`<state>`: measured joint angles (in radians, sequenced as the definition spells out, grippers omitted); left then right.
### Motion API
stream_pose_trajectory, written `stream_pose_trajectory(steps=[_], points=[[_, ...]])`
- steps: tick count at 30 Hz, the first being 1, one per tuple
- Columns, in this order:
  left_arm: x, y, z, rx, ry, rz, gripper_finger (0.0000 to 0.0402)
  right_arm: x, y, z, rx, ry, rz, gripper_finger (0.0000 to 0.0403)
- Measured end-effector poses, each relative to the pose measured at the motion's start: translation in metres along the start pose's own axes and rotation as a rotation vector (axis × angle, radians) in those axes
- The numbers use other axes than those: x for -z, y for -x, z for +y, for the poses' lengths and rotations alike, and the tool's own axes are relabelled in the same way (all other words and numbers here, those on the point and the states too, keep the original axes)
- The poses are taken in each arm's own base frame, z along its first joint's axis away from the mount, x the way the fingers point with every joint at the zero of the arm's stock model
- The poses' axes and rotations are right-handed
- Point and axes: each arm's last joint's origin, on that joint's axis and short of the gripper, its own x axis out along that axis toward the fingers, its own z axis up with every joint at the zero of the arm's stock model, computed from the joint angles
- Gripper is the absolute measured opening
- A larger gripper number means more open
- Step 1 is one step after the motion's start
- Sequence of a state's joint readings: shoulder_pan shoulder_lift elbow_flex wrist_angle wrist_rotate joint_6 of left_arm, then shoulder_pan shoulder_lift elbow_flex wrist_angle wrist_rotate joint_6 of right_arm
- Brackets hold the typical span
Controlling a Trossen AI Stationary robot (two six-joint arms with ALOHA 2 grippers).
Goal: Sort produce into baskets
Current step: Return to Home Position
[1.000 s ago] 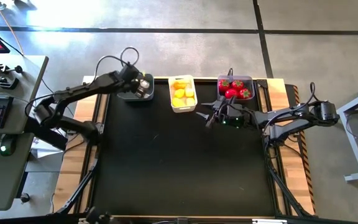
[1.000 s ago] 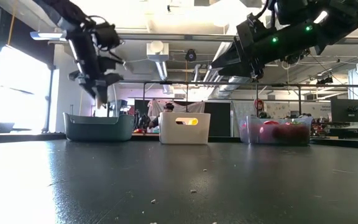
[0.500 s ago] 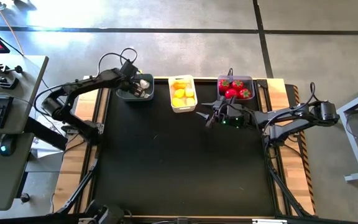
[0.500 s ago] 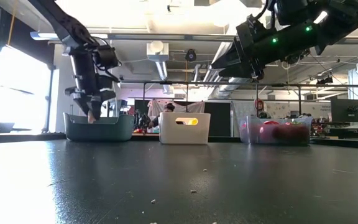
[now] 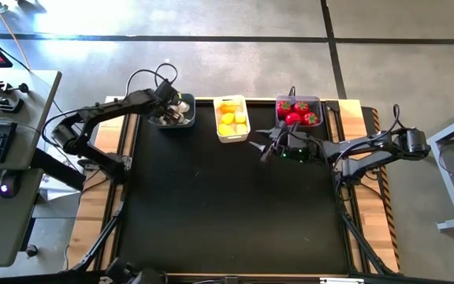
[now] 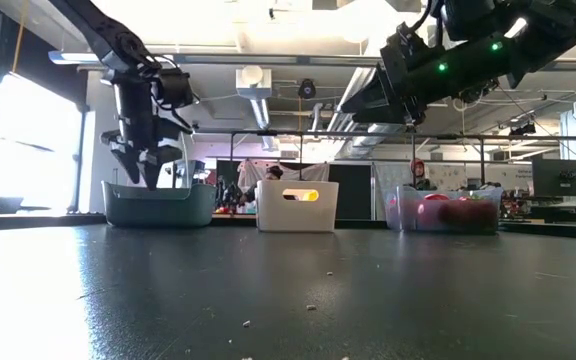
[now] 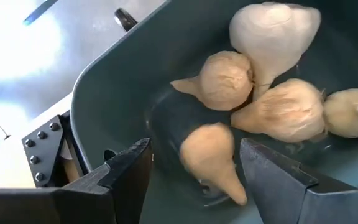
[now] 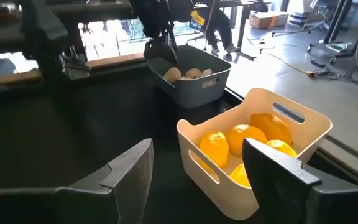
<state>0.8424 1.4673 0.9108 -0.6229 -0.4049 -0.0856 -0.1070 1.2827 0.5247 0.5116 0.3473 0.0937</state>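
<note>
My left gripper [image 5: 169,108] is open, pointing down into the dark grey basket [image 5: 182,125] at the table's far left; it also shows in the low view [image 6: 140,172]. In the left wrist view its fingers stand on either side of a beige garlic piece [image 7: 211,157] without touching it. That piece lies on the basket floor beside several other garlic pieces [image 7: 272,115]. My right gripper [image 5: 261,148] is open and empty, high above the table near the basket of red pieces [image 5: 319,101]. The white basket [image 5: 221,136] holds yellow lemons [image 8: 244,140].
The three baskets stand in a row along the table's far edge; in the low view they are the grey [image 6: 158,205], the white [image 6: 296,205] and the one with red pieces [image 6: 443,212]. The black mat [image 5: 227,205] spreads toward the near edge.
My left gripper has gone down into the grey basket with a beige garlic piece, then opened and let it go. The piece now lies on the basket floor among the others. My right gripper has kept still.
</note>
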Motion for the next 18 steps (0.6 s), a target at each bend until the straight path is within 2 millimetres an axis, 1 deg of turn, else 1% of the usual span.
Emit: stream_pose_trajectory(steps=[2,5,8,10,12,14,16,18], points=[[0.0,0.001,-0.003,0.005,-0.006,-0.008,0.0226,0.001,0.0,0.0,-0.008,0.037,0.01,0.0236],[-0.004,0.005,-0.011,0.021,-0.041,-0.059,0.0204,0.004,0.0,0.0,-0.018,0.116,0.036,0.0236],[-0.007,0.01,-0.024,0.047,-0.085,-0.122,0.0169,0.005,0.0,0.0,-0.022,0.168,0.052,0.023],[-0.01,0.015,-0.033,0.067,-0.1,-0.175,0.014,0.006,0.0,0.0,-0.022,0.196,0.063,0.0214],[-0.013,0.021,-0.043,0.091,-0.112,-0.233,0.0108,0.008,0.0,0.0,-0.023,0.216,0.079,0.0187],[-0.016,0.027,-0.053,0.115,-0.127,-0.299,0.0076,0.01,0.001,0.0,-0.03,0.237,0.102,0.0151],[-0.018,0.032,-0.063,0.143,-0.133,-0.374,0.0045,0.012,0.001,0.0,-0.035,0.258,0.117,0.0109],[-0.016,0.034,-0.073,0.189,-0.134,-0.465,0.0016,0.013,0.001,0.0,-0.053,0.274,0.127,0.0062]])
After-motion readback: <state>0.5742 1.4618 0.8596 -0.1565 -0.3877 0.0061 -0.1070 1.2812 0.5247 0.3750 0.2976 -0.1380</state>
